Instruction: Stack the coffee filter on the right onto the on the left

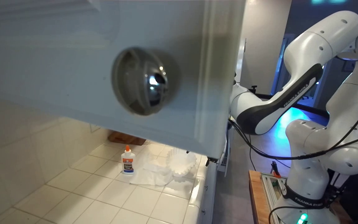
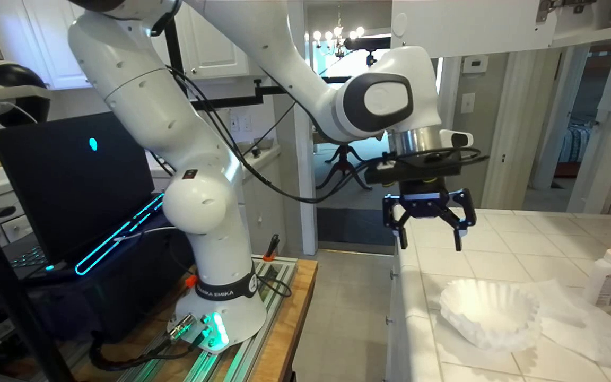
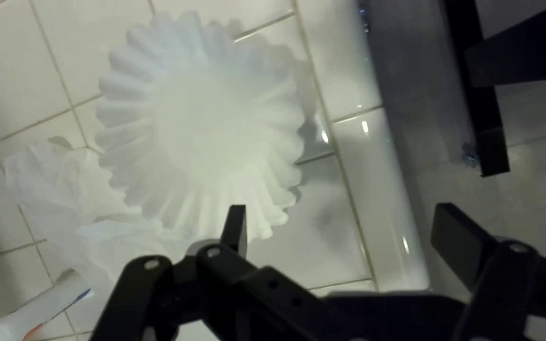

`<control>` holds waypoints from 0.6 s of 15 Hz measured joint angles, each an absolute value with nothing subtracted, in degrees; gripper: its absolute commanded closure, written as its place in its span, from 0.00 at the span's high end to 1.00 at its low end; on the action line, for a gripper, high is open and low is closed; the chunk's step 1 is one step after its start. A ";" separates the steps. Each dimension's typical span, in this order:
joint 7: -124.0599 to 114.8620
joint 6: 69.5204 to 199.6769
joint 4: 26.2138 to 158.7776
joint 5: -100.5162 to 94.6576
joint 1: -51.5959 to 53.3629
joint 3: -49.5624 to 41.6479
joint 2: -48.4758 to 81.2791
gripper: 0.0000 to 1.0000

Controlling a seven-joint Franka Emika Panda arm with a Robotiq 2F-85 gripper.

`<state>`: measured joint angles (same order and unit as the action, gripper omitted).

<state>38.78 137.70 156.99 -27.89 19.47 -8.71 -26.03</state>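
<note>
One round, white, fluted paper coffee filter (image 2: pixel 488 315) sits hollow side up on the desk (image 2: pixel 496 239) of glossy off-white square tiles, near its rounded edge. Just beside it lies a thin, crumpled, white translucent sheet (image 2: pixel 592 334), spread low; whether this is a filter too, I cannot tell. In the wrist view the filter's rim covers part of the sheet's margin, though actual contact is unclear. Past the sheet, a white plastic glue bottle (image 1: pixel 128 161) with an orange tip stands upright in both exterior views.

The black two-fingered gripper (image 2: pixel 430 244) hangs above the desk's edge, pointing down. Its jaws are released, spread with a wide gap between them. In the wrist view one finger (image 3: pixel 236 232) crosses the filter's rim, while its partner appears beyond the desk's edge.

In an exterior view, a pale blue-grey cabinet door (image 1: pixel 73 62) with a shiny round metal knob (image 1: pixel 141 82) hides most of the gripper. A reddish-brown wooden board (image 1: pixel 126 138) lies farther along the desk. A black laptop (image 2: pixel 61 191), screen raised, stands beside the white jointed robot arm (image 2: pixel 199 212).
</note>
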 measured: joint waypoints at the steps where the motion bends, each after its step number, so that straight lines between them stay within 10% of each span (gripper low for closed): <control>1: 38.41 133.64 157.02 -25.25 19.88 -8.69 -28.83 1.00; 9: 28.70 114.71 156.57 -11.36 14.56 -4.50 -43.46 1.00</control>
